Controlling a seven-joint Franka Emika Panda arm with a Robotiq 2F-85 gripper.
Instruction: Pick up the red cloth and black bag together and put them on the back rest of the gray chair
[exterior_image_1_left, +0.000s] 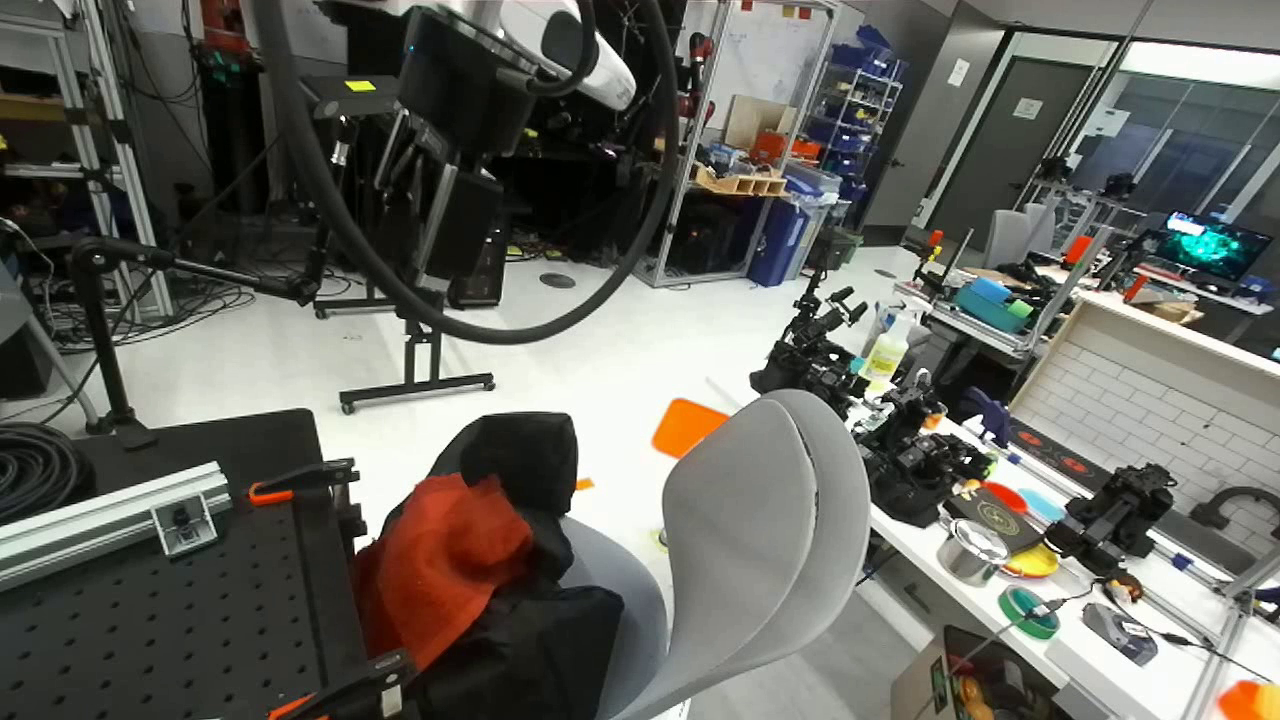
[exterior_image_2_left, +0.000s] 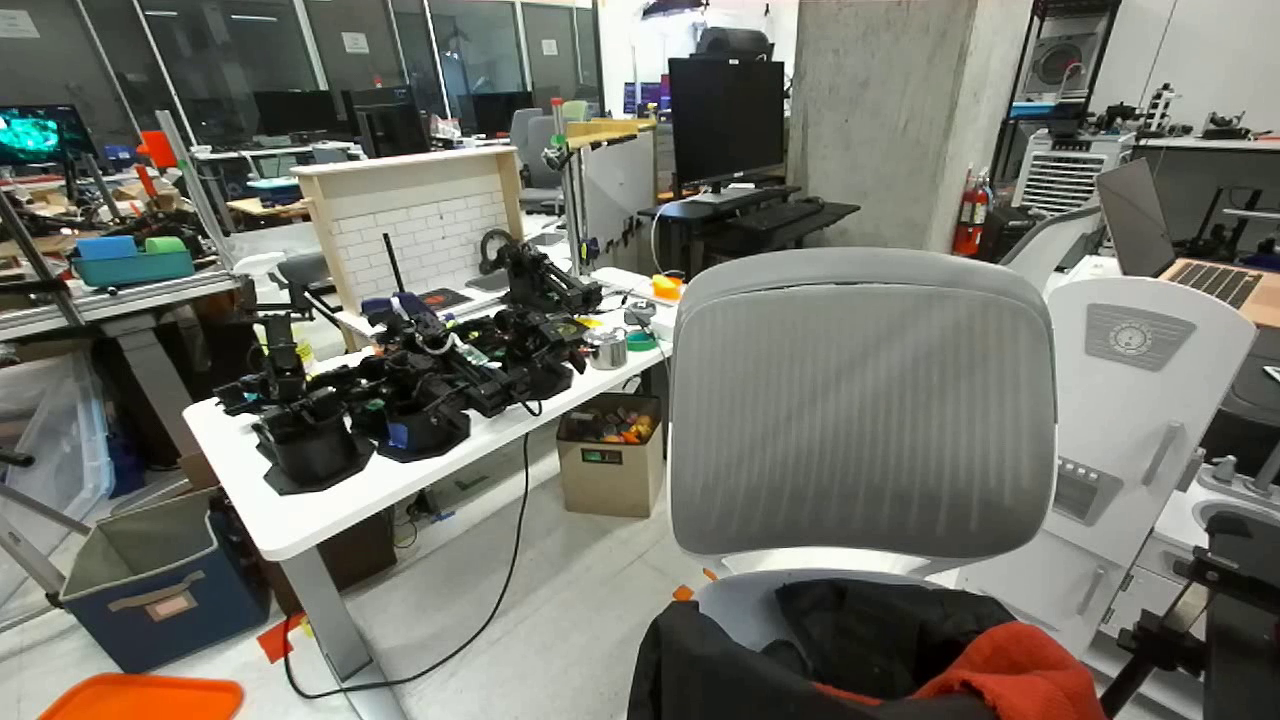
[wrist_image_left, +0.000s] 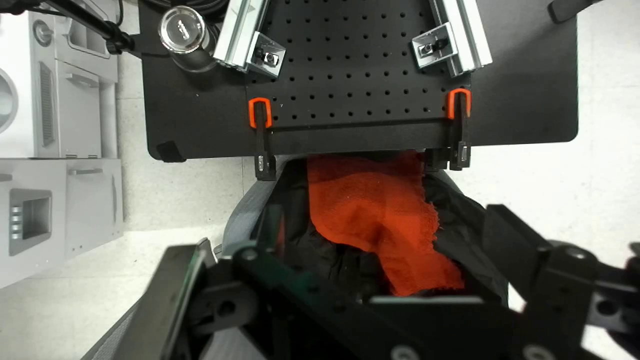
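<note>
The red cloth (exterior_image_1_left: 455, 560) lies crumpled on the black bag (exterior_image_1_left: 530, 640), which rests on the seat of the gray chair (exterior_image_1_left: 745, 520). In an exterior view the bag (exterior_image_2_left: 735, 665) and cloth (exterior_image_2_left: 1030, 668) show at the bottom, in front of the chair's upright back rest (exterior_image_2_left: 860, 420). In the wrist view the cloth (wrist_image_left: 370, 205) and bag (wrist_image_left: 460, 215) lie below, between the spread fingers. My gripper (wrist_image_left: 387, 225) is open and empty. In an exterior view the gripper (exterior_image_1_left: 430, 220) hangs high above the cloth and bag, apart from them.
A black perforated table (wrist_image_left: 350, 110) with orange-black clamps (wrist_image_left: 459, 125) and metal profiles (wrist_image_left: 460, 40) adjoins the seat. A thick cable loop (exterior_image_1_left: 500, 333) hangs from the arm. A white table (exterior_image_2_left: 290, 520) with small black robot arms stands behind the chair. A toy kitchen (exterior_image_2_left: 1130, 400) stands beside it.
</note>
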